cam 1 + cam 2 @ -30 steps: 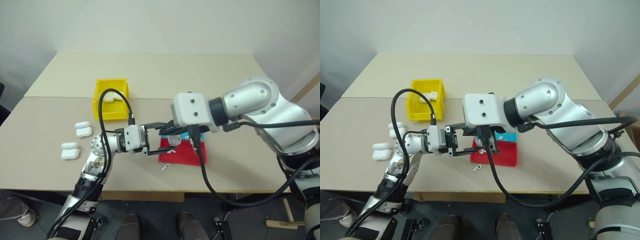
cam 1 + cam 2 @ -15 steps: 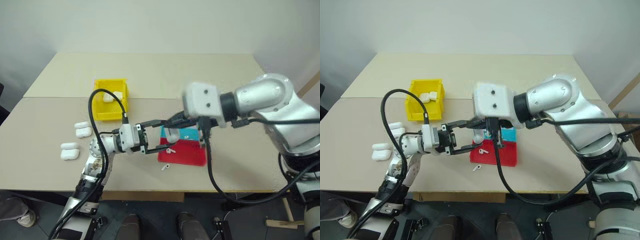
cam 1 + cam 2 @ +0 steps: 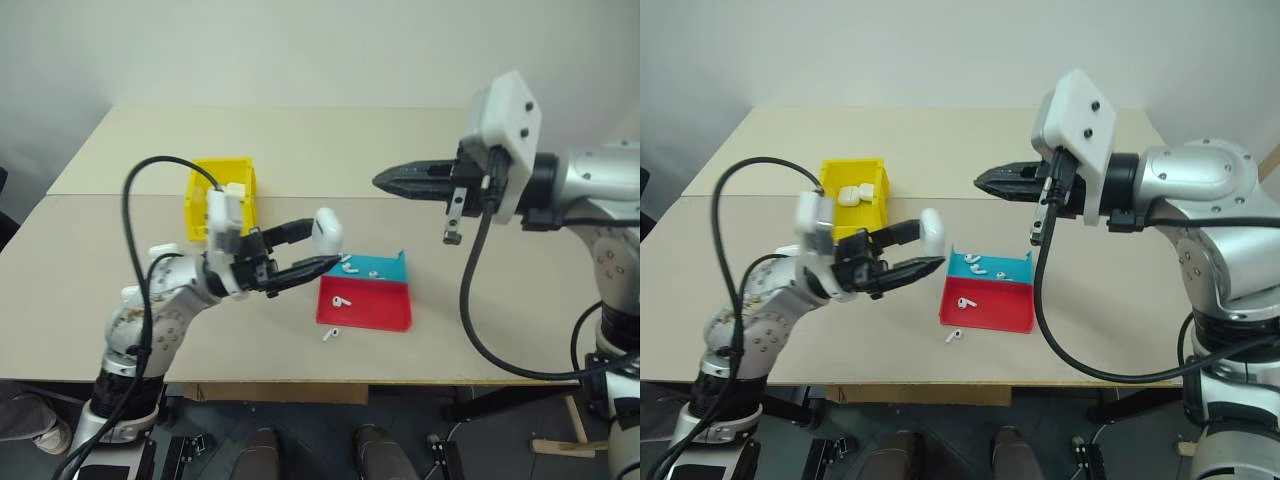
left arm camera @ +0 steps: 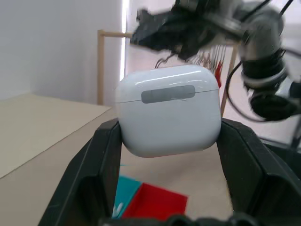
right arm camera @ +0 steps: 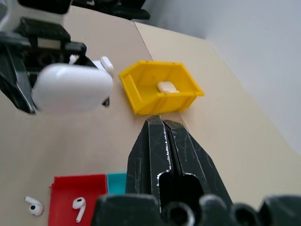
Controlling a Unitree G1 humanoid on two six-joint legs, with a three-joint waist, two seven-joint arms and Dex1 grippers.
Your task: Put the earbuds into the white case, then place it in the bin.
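**Glossy white case held above the table, lid shut**

Glossy white plastic, the white case [image 4: 168, 109] sits pinched between the two black fingers [image 4: 96, 176] of the left gripper [image 3: 302, 249], held in the air above the table [image 3: 330, 150], just left of the red-and-blue tray [image 3: 378, 308]. In the left wrist view its lid seam runs level, the long axis lying across the fingers and the lid end pointing away from the wrist.

The right gripper [image 3: 392, 181] hangs well apart to the right, its fingers pressed together with nothing between them, tips aimed toward the case.

Earbuds [image 3: 977, 266] lie in the tray's blue part, one more [image 3: 341, 300] in the red part, and one [image 3: 329, 335] on the table just before the tray. The yellow bin [image 3: 854, 173] stands behind the left arm, with white cases [image 3: 850, 194] inside. More cases [image 3: 163, 250] rest on the table beside that arm.
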